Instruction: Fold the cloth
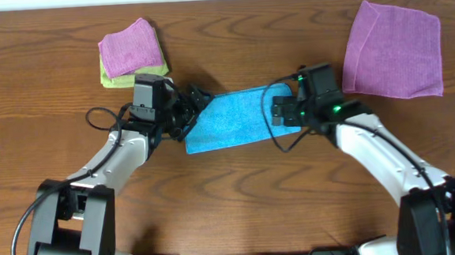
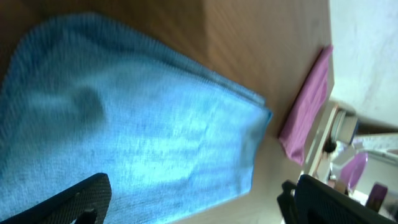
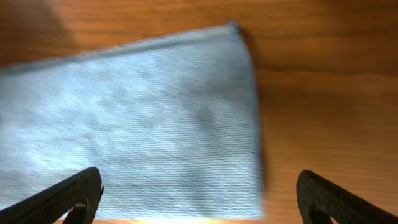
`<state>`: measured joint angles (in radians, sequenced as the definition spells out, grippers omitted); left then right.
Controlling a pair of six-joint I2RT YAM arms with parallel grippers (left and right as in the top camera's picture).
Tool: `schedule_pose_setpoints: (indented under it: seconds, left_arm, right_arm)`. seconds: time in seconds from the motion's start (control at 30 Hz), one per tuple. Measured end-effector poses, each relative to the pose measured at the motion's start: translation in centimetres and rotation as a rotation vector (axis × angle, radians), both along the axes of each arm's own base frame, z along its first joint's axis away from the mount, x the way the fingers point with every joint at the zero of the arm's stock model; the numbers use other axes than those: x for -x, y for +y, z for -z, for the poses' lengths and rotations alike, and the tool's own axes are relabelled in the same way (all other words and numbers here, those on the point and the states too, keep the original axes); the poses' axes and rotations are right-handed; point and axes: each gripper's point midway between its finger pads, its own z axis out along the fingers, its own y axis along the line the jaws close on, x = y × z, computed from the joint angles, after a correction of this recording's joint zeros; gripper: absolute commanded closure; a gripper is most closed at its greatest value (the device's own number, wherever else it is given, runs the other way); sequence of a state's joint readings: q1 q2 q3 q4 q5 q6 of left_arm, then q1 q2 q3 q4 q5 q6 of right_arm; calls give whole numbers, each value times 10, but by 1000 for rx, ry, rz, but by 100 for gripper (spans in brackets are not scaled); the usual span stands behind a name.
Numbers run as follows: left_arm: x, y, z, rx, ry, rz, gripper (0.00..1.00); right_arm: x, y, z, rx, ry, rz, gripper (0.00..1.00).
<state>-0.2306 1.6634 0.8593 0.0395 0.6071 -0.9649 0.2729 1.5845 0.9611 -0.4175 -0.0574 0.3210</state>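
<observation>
Overhead view: nearest the lens, two white-and-black robot arms reach in from the bottom edge. The left gripper [image 1: 190, 106] and the right gripper [image 1: 283, 112] sit at opposite short ends of a bright sky-blue microfibre cloth [image 1: 235, 119]. It lies flat mid-table on the brown wooden table [image 1: 241, 214] as a long, narrow, slightly slanted strip. A large purple microfibre cloth [image 1: 393, 50] lies well apart at the far right. At the far left, a small folded purple cloth [image 1: 132, 48] rests on a small folded lime-green cloth [image 1: 112, 79]. We see no box, tray or bin.

Left wrist view: the black fingers [image 2: 81, 199] are spread wide and hold nothing. Below them, the blue cloth shows stacked edges at its far corner.

Right wrist view: here too the fingers [image 3: 78, 196] stand wide apart and empty above the cloth's squared end.

We judge that at least one fold is done, given the strip shape and layered edges. A further fold, end to end, may remain.
</observation>
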Motion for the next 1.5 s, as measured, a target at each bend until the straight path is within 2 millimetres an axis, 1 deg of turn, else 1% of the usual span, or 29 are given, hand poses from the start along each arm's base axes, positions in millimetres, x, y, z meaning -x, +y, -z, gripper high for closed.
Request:
schedule_pose_setpoints:
  seconds: [0.1, 0.13, 0.2, 0.3, 0.43, 0.47, 0.5, 0.57, 0.67, 0.77, 0.83, 0.9, 0.93, 1.03, 1.1, 1.23, 1.27, 1.3, 1.33, 1.37, 1.5]
  left_arm:
    - [6, -9, 0, 1, 5, 26, 5]
    - [7, -14, 0, 2, 1, 38, 5]
    - [11, -22, 2, -6, 2, 54, 5]
    - [15, -33, 14, -10, 22, 77, 5]
    - [21, -33, 45, -25, 119, 60, 5]
    - [20, -33, 47, -17, 125, 58, 55]
    - [18, -33, 47, -19, 125, 48, 94]
    - [18, -31, 52, -35, 134, 37, 93]
    - [20, -27, 66, -74, 168, 10, 94]
    - [20, -24, 72, -108, 175, -14, 94]
    - [19, -23, 74, -125, 170, -25, 94]
    - [19, -22, 75, -139, 171, -34, 94]
    - [19, -22, 76, -142, 171, -37, 94]
    - [19, -22, 76, -142, 177, -45, 94]
    - [19, -22, 76, -140, 180, -50, 94]
    - [19, -22, 76, -140, 181, -50, 94]
    - [19, -22, 76, -140, 181, -51, 94]
    - [19, -22, 76, -140, 181, -51, 94]
    - [19, -22, 76, -139, 181, -51, 94]
    - [19, -22, 76, -139, 182, -52, 94]
    - [20, -22, 76, -139, 183, -52, 94]
  right_arm:
    - [-8, -14, 5, -37, 8, -52, 1]
    - [-11, -18, 10, -55, 16, -65, 1]
    - [-14, -19, 22, -90, 45, -94, 1]
    - [-15, -8, 40, -145, 93, -154, 1]
    - [-14, 7, 54, -184, 133, -208, 1]
    - [-13, 9, 55, -187, 134, -219, 1]
    - [-14, 11, 54, -193, 132, -225, 1]
    - [-15, 14, 52, -195, 127, -232, 1]
    - [-14, 14, 52, -193, 129, -233, 1]
    - [-14, 14, 52, -191, 129, -234, 2]
    - [-14, 14, 52, -189, 128, -236, 11]
    - [-12, 14, 53, -187, 136, -237, 25]
    - [-12, 14, 53, -184, 137, -243, 28]
    - [-9, 16, 55, -182, 150, -246, 27]
    - [-6, 18, 60, -181, 167, -251, 27]
    - [-12, 21, 62, -187, 165, -261, 31]
    - [-13, 21, 62, -186, 164, -261, 31]
    - [-13, 21, 62, -184, 164, -260, 28]
    - [-13, 21, 63, -182, 164, -258, 18]
    - [-13, 21, 62, -182, 164, -258, 14]
    - [-15, 20, 61, -154, 164, -263, 8]
